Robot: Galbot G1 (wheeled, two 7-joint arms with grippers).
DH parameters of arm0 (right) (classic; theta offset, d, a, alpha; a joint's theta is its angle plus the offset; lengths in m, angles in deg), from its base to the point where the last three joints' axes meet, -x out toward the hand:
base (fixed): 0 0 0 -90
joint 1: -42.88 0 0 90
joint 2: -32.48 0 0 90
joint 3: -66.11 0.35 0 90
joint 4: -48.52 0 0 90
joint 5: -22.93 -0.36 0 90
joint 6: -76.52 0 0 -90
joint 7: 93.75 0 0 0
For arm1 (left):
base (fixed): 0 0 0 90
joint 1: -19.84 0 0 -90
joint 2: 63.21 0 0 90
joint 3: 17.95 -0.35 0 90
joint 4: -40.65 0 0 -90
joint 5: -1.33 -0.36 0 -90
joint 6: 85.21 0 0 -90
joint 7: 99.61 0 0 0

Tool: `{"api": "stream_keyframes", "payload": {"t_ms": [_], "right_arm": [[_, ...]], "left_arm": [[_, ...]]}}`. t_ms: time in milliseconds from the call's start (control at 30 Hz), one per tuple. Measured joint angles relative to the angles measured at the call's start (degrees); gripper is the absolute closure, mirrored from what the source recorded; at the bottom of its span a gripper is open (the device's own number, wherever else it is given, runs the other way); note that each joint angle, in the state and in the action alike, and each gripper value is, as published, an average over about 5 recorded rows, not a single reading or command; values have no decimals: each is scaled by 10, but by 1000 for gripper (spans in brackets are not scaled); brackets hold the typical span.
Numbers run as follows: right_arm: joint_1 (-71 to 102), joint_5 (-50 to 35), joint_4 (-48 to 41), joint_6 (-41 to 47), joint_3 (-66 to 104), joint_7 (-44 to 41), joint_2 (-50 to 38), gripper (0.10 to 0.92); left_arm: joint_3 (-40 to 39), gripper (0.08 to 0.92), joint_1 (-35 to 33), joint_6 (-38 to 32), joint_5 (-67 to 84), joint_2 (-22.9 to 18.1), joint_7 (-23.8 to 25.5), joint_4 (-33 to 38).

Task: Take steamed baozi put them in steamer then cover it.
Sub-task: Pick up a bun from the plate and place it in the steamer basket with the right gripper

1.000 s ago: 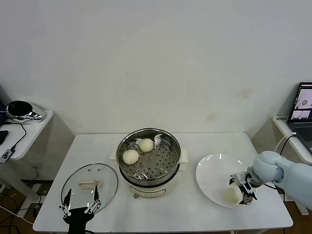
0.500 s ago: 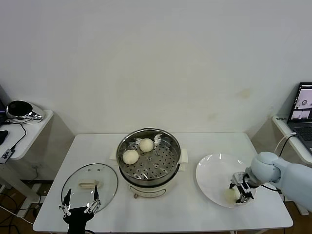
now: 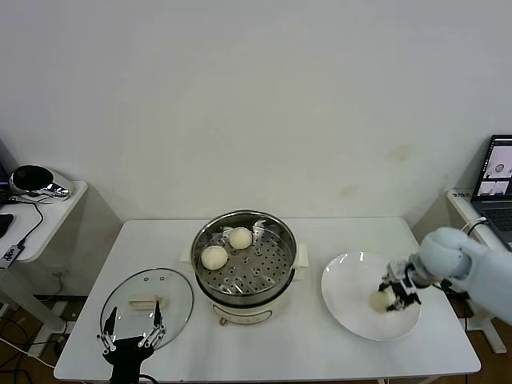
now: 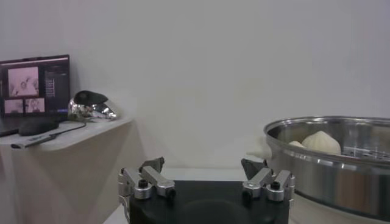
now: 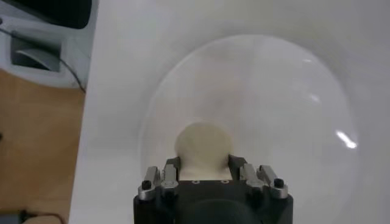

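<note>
- Right gripper fingers now clamped on small round cream-white dough bun, lifted off flat white round plate since a second ago.
- Carry to shiny round steel steamer likely next.
- Left gripper fingers spread, idle by worktop edge.

A plain white wall rises behind the white counter. A small side table at the left carries a shiny dark object; a lit laptop stands at the right edge.
</note>
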Motion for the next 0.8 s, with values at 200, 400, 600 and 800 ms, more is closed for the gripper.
{"api": "stream_keyframes", "payload": {"t_ms": [200, 400, 600, 800], "right_arm": [[-102, -42, -19, -10, -29, -11, 22, 508], [-213, -88, -34, -30, -80, -14, 73, 508], [-291, -134, -42, -68, -135, -6, 151, 508], [-323, -148, -55, -118, -182, 9, 241, 501]], "left_arm": [[0, 177, 2, 0, 3, 3, 0, 2], [-1, 177, 5, 0, 3, 2, 0, 2], [2, 177, 6, -1, 2, 0, -1, 4], [9, 177, 8, -2, 2, -4, -2, 9]]}}
